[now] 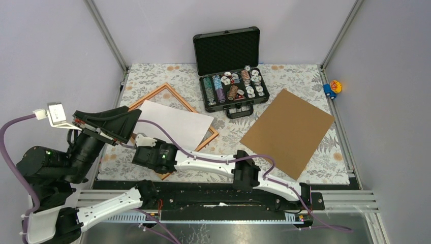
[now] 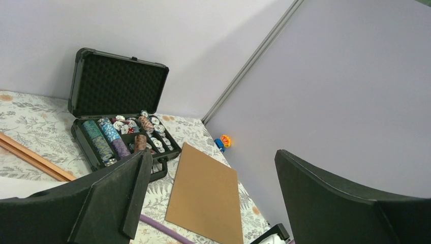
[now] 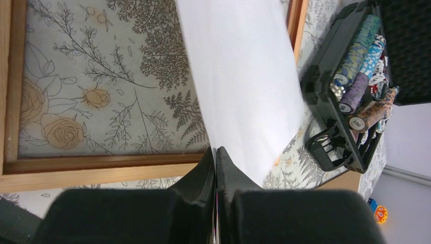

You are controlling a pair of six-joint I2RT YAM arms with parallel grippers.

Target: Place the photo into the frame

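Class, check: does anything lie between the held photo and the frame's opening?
Nothing lies inside the frame; only tablecloth shows. The right hand pinches the photo by its edge above it. In the top view the open left hand overlaps the frame's left corner and may crowd it.

Open chip case stands near cardboard board; small toy, perhaps, by wall.

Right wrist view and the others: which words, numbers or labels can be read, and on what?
"100": end of the brown chip stack in the chip case.
Other chips: markings too small to read.
Photo, frame, cardboard: no text.
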